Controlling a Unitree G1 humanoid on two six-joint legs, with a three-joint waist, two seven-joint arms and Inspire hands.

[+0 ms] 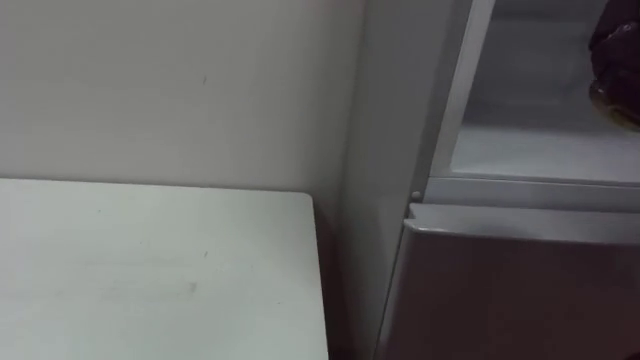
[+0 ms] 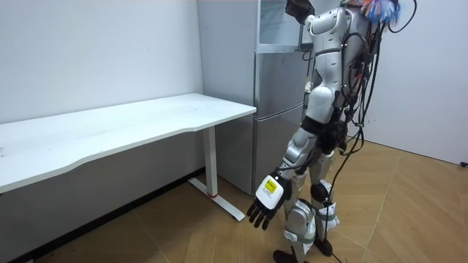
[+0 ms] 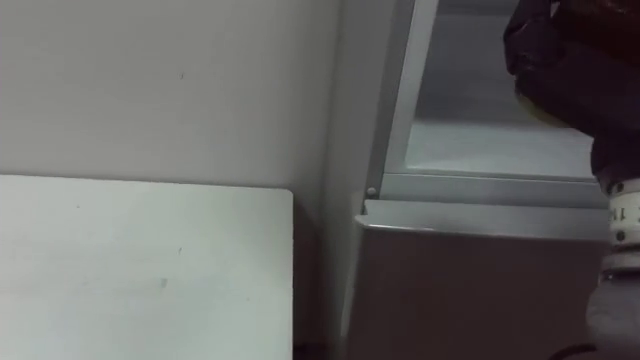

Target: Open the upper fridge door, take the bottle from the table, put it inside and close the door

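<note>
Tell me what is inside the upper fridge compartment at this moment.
The right hand reaches into the open upper fridge compartment, above its bare white floor. Whether it holds the bottle is hidden by the dark hand itself.

White table (image 2: 146,120) along far wall (image 2: 88,51), its right end just beside grey fridge (image 2: 281,102); both stand on wood floor (image 2: 409,212).

No text, number or sign was legible. A yellow-and-white tag (image 2: 271,188) on the back of the left hand (image 2: 263,208), which hung low at the robot's side, carried print too small to read. Dark marks on a pale band (image 3: 622,212) round the right arm, at the near right, could not be deciphered.
</note>
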